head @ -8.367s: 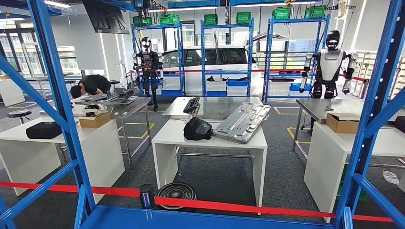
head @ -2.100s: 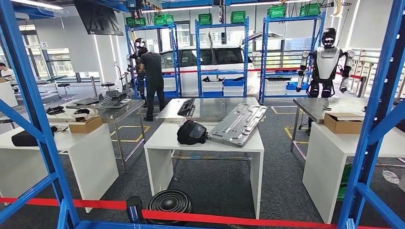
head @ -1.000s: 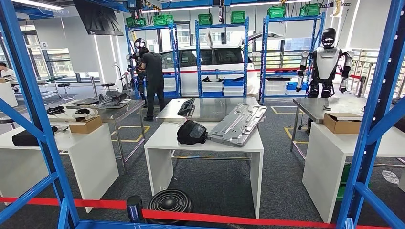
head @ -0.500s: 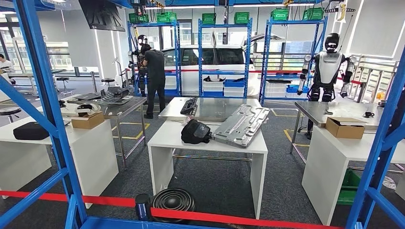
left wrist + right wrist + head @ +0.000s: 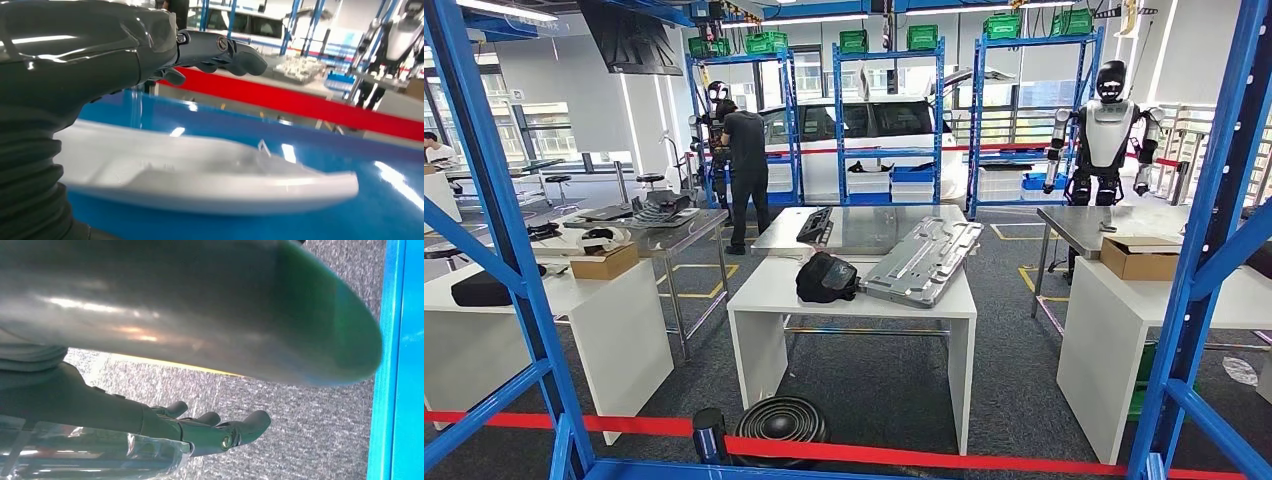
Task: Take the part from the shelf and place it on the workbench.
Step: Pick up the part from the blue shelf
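Part (image 5: 210,175): a long white moulded piece lying flat on the blue shelf (image 5: 350,210), seen in the left wrist view. Left hand (image 5: 150,50) hovers over the near end of the part, fingers (image 5: 235,50) stretched out and apart, holding nothing; contact with the part cannot be confirmed. Right hand (image 5: 165,425), in the right wrist view, hangs over grey carpet beside a blue shelf edge (image 5: 395,365), fingers loosely extended and empty. Head view looks through the blue shelf posts (image 5: 494,230) and across red tape (image 5: 924,455) to a white table (image 5: 854,295) carrying a black bag (image 5: 827,278) and a silver metal panel (image 5: 924,260). A person (image 5: 746,160) stands at the far racks.
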Controlling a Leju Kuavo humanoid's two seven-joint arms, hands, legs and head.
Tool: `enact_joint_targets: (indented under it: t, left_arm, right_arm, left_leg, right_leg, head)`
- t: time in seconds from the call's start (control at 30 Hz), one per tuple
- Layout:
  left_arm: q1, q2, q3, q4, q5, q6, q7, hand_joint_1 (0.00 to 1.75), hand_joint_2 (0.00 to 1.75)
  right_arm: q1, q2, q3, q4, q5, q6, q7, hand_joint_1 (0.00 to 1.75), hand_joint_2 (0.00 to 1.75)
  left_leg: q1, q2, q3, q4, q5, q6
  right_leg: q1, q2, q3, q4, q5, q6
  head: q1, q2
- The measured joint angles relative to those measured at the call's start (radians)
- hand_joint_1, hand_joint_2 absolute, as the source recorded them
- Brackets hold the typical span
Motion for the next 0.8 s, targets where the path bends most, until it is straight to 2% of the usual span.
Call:
enact_joint_targets:
  t: [0.03, 0.07, 0.1, 0.13, 0.2, 0.23, 0.3, 0.37, 0.4, 0.43, 0.5, 0.53, 0.57, 0.6, 0.63, 0.67, 0.7, 0.73, 0.8]
  left_arm:
    - [0.000, -0.002, -0.002, 0.004, 0.003, -0.005, 0.000, 0.00, 1.75]
    - [-0.001, -0.004, -0.004, 0.008, 0.006, -0.010, 0.000, 0.00, 1.75]
    - [-0.002, -0.005, -0.006, 0.011, 0.011, -0.015, 0.000, 0.00, 1.75]
    - [-0.005, -0.007, -0.007, 0.013, 0.016, -0.020, -0.001, 0.00, 1.75]
    - [-0.013, -0.009, -0.007, 0.015, 0.027, -0.030, -0.002, 0.00, 1.75]
    - [-0.017, -0.010, -0.008, 0.016, 0.031, -0.035, -0.002, 0.00, 1.75]
    - [-0.021, -0.012, -0.010, 0.019, 0.039, -0.044, -0.003, 0.00, 1.75]
    - [-0.024, -0.016, -0.012, 0.022, 0.047, -0.057, -0.003, 0.00, 1.75]
    - [-0.027, -0.019, -0.013, 0.023, 0.051, -0.066, -0.003, 0.00, 1.75]
    - [-0.030, -0.023, -0.014, 0.025, 0.054, -0.076, -0.003, 0.00, 1.75]
    - [-0.033, -0.030, -0.018, 0.034, 0.057, -0.093, -0.003, 0.00, 1.75]
    - [-0.033, -0.033, -0.020, 0.041, 0.057, -0.100, -0.003, 0.00, 1.75]
    - [-0.034, -0.036, -0.023, 0.047, 0.057, -0.105, -0.003, 0.00, 1.75]
    - [-0.035, -0.039, -0.026, 0.053, 0.057, -0.111, -0.003, 0.00, 1.75]
    - [-0.038, -0.041, -0.029, 0.058, 0.056, -0.115, -0.003, 0.00, 1.75]
    - [-0.042, -0.044, -0.032, 0.064, 0.056, -0.119, -0.003, 0.00, 1.75]
    - [-0.047, -0.045, -0.034, 0.068, 0.056, -0.124, -0.003, 0.00, 1.75]
    - [-0.051, -0.046, -0.037, 0.073, 0.055, -0.126, -0.003, 0.00, 1.75]
    - [-0.057, -0.048, -0.040, 0.079, 0.055, -0.131, -0.003, 0.00, 1.75]
  right_arm:
    - [0.000, 0.002, 0.000, 0.004, 0.000, 0.002, -0.001, 0.00, 0.00]
    - [0.000, 0.003, 0.000, 0.008, 0.000, 0.005, -0.001, 0.00, 0.00]
    - [-0.001, 0.005, 0.000, 0.012, 0.001, 0.009, -0.001, 0.00, 0.00]
    - [-0.003, 0.007, 0.000, 0.016, 0.001, 0.012, -0.002, 0.00, 0.00]
    - [-0.007, 0.013, 0.001, 0.023, 0.001, 0.020, -0.002, 0.00, 0.00]
    - [-0.009, 0.016, 0.001, 0.028, 0.001, 0.024, -0.002, 0.00, 0.00]
    - [-0.012, 0.021, 0.001, 0.036, 0.002, 0.030, -0.001, 0.00, 0.00]
    - [-0.013, 0.025, 0.002, 0.043, 0.002, 0.036, -0.001, 0.00, 0.00]
    - [-0.014, 0.025, 0.002, 0.047, 0.002, 0.039, -0.001, 0.00, 0.00]
    - [-0.015, 0.026, 0.002, 0.052, 0.002, 0.041, 0.000, 0.00, 0.00]
    - [-0.017, 0.027, 0.002, 0.062, 0.002, 0.046, 0.002, 0.00, 0.00]
    - [-0.017, 0.028, 0.002, 0.068, 0.002, 0.048, 0.002, 0.00, 0.00]
    - [-0.017, 0.029, 0.002, 0.072, 0.002, 0.050, 0.003, 0.00, 0.00]
    - [-0.017, 0.029, 0.002, 0.077, 0.002, 0.052, 0.003, 0.00, 0.00]
    - [-0.017, 0.030, 0.002, 0.081, 0.002, 0.054, 0.003, 0.00, 0.00]
    - [-0.018, 0.030, 0.002, 0.085, 0.002, 0.057, 0.004, 0.00, 0.00]
    - [-0.019, 0.031, 0.002, 0.089, 0.002, 0.059, 0.004, 0.00, 0.00]
    - [-0.020, 0.032, 0.002, 0.093, 0.002, 0.060, 0.005, 0.00, 0.00]
    - [-0.021, 0.035, 0.002, 0.098, 0.002, 0.061, 0.006, 0.00, 0.00]
  left_leg:
    - [0.001, 0.000, -0.015, 0.031, -0.004, 0.000]
    - [0.002, 0.000, -0.012, 0.025, 0.009, 0.001]
    - [0.002, 0.000, 0.010, -0.019, 0.038, 0.005]
    - [0.000, 0.000, 0.046, -0.088, 0.073, 0.012]
    - [-0.007, 0.000, 0.106, -0.206, 0.109, 0.027]
    - [-0.012, 0.001, 0.120, -0.234, 0.112, 0.032]
    - [-0.018, 0.001, 0.123, -0.248, 0.111, 0.038]
    - [-0.015, 0.003, 0.135, -0.267, 0.123, 0.046]
    - [-0.013, 0.004, 0.140, -0.278, 0.130, 0.052]
    - [-0.011, 0.005, 0.143, -0.284, 0.135, 0.055]
    - [-0.013, 0.005, 0.140, -0.285, 0.136, 0.058]
    - [-0.013, 0.005, 0.140, -0.284, 0.136, 0.058]
    - [-0.013, 0.004, 0.139, -0.283, 0.136, 0.057]
    - [-0.012, 0.004, 0.139, -0.280, 0.135, 0.055]
    - [-0.010, 0.003, 0.138, -0.275, 0.132, 0.052]
    - [-0.011, 0.002, 0.135, -0.267, 0.128, 0.046]
    - [-0.012, 0.001, 0.131, -0.257, 0.122, 0.040]
    - [-0.014, 0.000, 0.127, -0.249, 0.118, 0.035]
    - [-0.014, 0.000, 0.121, -0.242, 0.115, 0.028]
  right_leg:
    - [0.001, 0.000, 0.000, 0.000, 0.000, 0.000]
    - [0.002, 0.000, 0.000, 0.000, 0.000, 0.000]
    - [0.003, 0.001, 0.001, 0.000, 0.000, 0.000]
    - [0.004, 0.002, 0.003, 0.000, 0.000, 0.000]
    - [0.006, 0.003, 0.003, -0.001, 0.001, 0.002]
    - [0.005, 0.003, 0.001, -0.001, 0.002, 0.004]
    - [0.004, 0.002, 0.000, -0.004, 0.005, 0.013]
    - [0.004, 0.000, -0.007, 0.007, -0.002, 0.020]
    - [0.004, 0.000, -0.021, 0.035, -0.017, 0.018]
    - [0.004, -0.001, -0.046, 0.086, -0.041, 0.015]
    - [0.004, -0.001, -0.109, 0.217, -0.092, 0.013]
    - [0.003, -0.001, -0.130, 0.260, -0.103, 0.017]
    - [0.002, -0.001, -0.134, 0.267, -0.099, 0.025]
    - [0.000, -0.002, -0.118, 0.233, -0.080, 0.035]
    - [-0.003, -0.003, -0.086, 0.167, -0.052, 0.046]
    - [-0.005, -0.004, -0.053, 0.099, -0.028, 0.051]
    - [-0.006, -0.004, -0.026, 0.045, -0.011, 0.050]
    - [-0.006, -0.003, -0.012, 0.016, -0.004, 0.044]
    - [-0.003, -0.001, -0.010, 0.009, -0.002, 0.025]
  head:
    - [0.000, 0.000]
    - [0.000, 0.000]
    - [0.000, 0.000]
    - [0.000, 0.000]
    - [0.000, 0.000]
    - [0.000, 0.000]
    - [0.000, 0.000]
    - [0.000, 0.000]
    - [0.001, 0.000]
    - [0.002, 0.000]
    - [0.005, 0.000]
    - [0.006, 0.000]
    - [0.006, 0.000]
    - [0.007, 0.000]
    - [0.007, 0.000]
    - [0.008, 0.000]
    - [0.008, 0.000]
    - [0.008, 0.000]
    - [0.006, 0.000]
